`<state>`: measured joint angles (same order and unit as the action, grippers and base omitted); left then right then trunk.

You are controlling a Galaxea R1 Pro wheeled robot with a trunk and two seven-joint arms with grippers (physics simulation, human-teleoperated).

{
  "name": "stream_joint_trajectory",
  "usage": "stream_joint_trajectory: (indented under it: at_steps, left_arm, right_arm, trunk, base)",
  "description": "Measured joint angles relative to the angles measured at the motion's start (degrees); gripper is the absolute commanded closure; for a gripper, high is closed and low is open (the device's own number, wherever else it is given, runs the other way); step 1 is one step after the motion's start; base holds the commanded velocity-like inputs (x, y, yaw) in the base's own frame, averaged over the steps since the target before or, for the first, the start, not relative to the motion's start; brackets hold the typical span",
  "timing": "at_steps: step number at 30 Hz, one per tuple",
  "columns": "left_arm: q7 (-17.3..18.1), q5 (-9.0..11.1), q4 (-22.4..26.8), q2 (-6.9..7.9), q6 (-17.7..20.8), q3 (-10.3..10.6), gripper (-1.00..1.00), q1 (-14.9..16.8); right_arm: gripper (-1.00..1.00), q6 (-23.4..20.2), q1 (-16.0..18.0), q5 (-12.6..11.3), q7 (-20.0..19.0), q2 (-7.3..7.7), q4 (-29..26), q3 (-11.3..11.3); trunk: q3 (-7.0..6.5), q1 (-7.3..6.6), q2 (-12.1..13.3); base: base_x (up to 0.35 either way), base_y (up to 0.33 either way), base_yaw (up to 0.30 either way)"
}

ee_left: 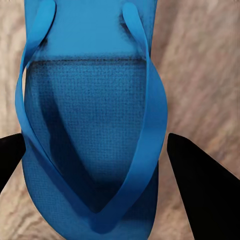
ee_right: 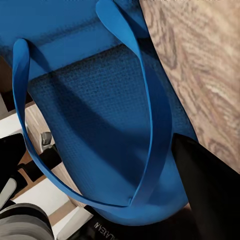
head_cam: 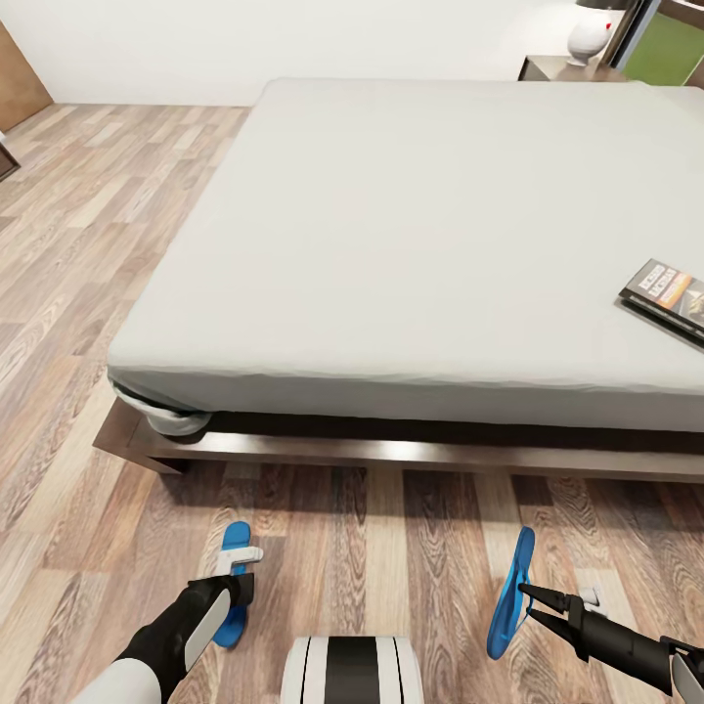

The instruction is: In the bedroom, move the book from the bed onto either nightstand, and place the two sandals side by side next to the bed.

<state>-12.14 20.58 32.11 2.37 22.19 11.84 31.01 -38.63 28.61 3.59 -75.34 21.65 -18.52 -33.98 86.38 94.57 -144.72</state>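
Item: two blue sandals in the claws before the bed (head_cam: 420, 225).
- Left sandal (head_cam: 233, 587), 7 o'clock: tilted on edge, pinched by left claw (head_cam: 235, 577).
- Right sandal (head_cam: 510, 593), 5 o'clock: tilted on edge, pinched by right claw (head_cam: 533, 598).
- Book (head_cam: 670, 296), 3 o'clock on the mattress.

Risk: either edge-held sandal may twist or slip on release, landing askew.

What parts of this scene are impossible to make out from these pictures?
- Book: head view, its far end cut off by the picture's right edge.
- Left sandal: head view, its middle hidden by the left end effector.
- Nightstand: head view, mostly hidden behind the bed.
- Right sandal: right wrist view, its heel cut off.
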Motion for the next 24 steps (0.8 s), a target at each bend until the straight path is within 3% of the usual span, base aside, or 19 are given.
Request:
stream_joint_trajectory:
  at_steps: [5, 9, 17, 24]
  left_arm:
    - [-0.12, -0.05, 0.04, 0.0, -2.95, 0.05, 1.0, 0.0]
    - [-2.5, -0.03, -0.07, 0.0, -6.35, 0.06, 1.0, 0.0]
    - [-3.07, 0.07, -0.37, 0.0, -6.73, 0.07, 1.0, 0.0]
    - [-3.15, 0.1, -0.42, 0.0, -6.57, 0.07, 1.0, 0.0]
  right_arm:
    - [1.0, 0.0, 0.0, 0.0, 0.0, 0.0, 0.0, 0.0]
    - [1.0, 0.0, 0.0, 0.0, 0.0, 0.0, 0.01, 0.0]
    - [1.0, 0.0, 0.0, 0.0, 0.0, 0.0, 0.0, 0.0]
    - [1.0, 0.01, 0.0, 0.03, 0.0, 0.0, 0.01, 0.04]
  trunk:
    - [0.0, 0.0, 0.0]
    - [0.0, 0.0, 0.0]
    - [0.0, 0.0, 0.0]
    - [1.55, 0.18, -0.09]
  base:
    - [0.0, 0.0, 0.0]
    - [0.0, 0.0, 0.0]
    - [0.0, 0.0, 0.0]
    - [0.0, 0.0, 0.0]
